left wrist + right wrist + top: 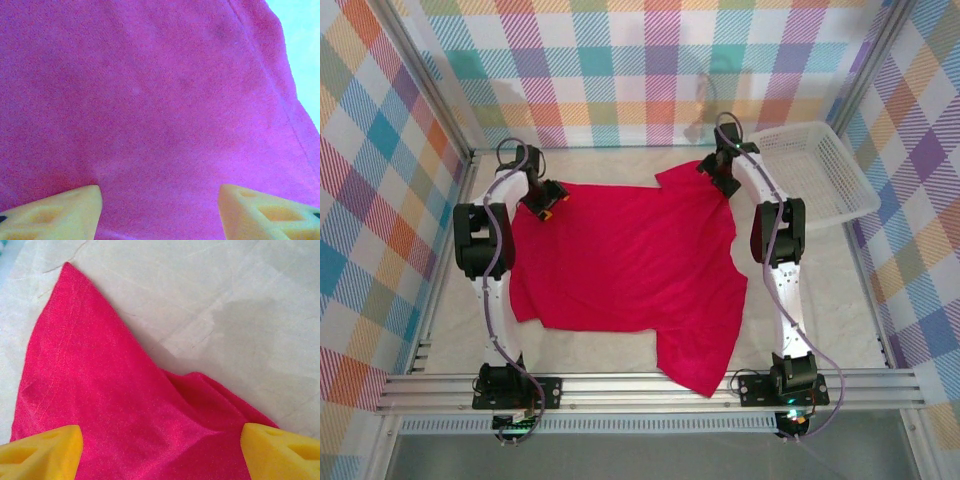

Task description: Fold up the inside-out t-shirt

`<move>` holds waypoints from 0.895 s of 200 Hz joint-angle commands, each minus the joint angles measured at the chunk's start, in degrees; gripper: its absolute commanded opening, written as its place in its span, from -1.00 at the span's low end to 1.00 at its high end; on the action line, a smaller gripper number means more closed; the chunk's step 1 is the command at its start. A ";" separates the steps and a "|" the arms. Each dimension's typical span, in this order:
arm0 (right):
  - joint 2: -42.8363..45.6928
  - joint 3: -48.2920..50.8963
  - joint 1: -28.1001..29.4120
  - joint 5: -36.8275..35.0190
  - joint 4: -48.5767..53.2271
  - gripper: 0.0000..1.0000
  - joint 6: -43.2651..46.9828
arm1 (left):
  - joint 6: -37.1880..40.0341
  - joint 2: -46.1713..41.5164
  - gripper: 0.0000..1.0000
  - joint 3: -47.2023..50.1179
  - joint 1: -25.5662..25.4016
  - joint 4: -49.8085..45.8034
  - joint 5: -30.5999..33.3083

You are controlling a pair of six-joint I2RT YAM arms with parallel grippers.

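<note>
The inside-out t-shirt (630, 260) is crimson red and lies spread flat on the table, with one sleeve pointing toward the near edge. My left gripper (545, 203) sits low over its far left corner. In the left wrist view the left gripper (160, 202) is open, yellow fingertips wide apart above smooth red cloth (150, 100). My right gripper (718, 172) is over the far right corner. In the right wrist view the right gripper (160, 445) is open too, and a pointed flap and a raised fold of the shirt (100, 405) lie between its fingertips.
A white mesh basket (815, 170) stands at the far right, beside the right arm. Pale table surface (225, 300) runs beyond the shirt's far edge and along its left and right sides. Checked walls close in the workspace.
</note>
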State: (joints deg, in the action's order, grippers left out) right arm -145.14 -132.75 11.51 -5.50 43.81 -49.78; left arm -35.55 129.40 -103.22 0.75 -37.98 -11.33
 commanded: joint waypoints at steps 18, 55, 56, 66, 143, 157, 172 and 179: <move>7.26 5.43 3.32 8.28 -10.74 0.71 1.63 | 1.02 -7.98 0.29 6.97 -0.23 -3.01 2.85; 0.36 -0.97 4.02 12.85 -8.25 0.68 -2.70 | 0.68 -9.59 0.29 9.00 -0.23 -2.00 -1.50; 0.19 -1.04 4.04 12.95 -8.37 0.68 -2.87 | 0.63 -9.60 0.29 9.13 -0.23 -1.96 -1.59; -1.20 -1.34 4.29 13.61 -9.14 0.69 -4.12 | 0.33 -10.07 0.29 10.27 -0.23 -1.22 -2.21; -15.20 -14.68 4.49 8.62 -5.50 0.59 -11.10 | -2.79 -14.71 0.28 22.75 -0.86 5.53 -7.53; -18.95 -20.00 4.23 7.10 -4.35 0.54 -12.65 | -3.67 -17.10 0.28 27.73 -1.02 7.88 -8.72; -21.63 -24.01 3.58 6.72 -5.10 0.50 -14.46 | -3.08 -19.23 0.28 30.77 -1.01 7.77 -8.46; -22.02 -24.88 3.04 7.05 -5.75 0.49 -15.09 | -2.42 -19.96 0.28 31.34 -0.93 7.00 -8.06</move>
State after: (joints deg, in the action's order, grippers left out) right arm -161.25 -154.91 15.64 3.57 35.07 -60.75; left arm -37.93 112.38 -75.61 0.21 -30.00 -18.33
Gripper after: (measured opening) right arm 0.754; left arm 0.642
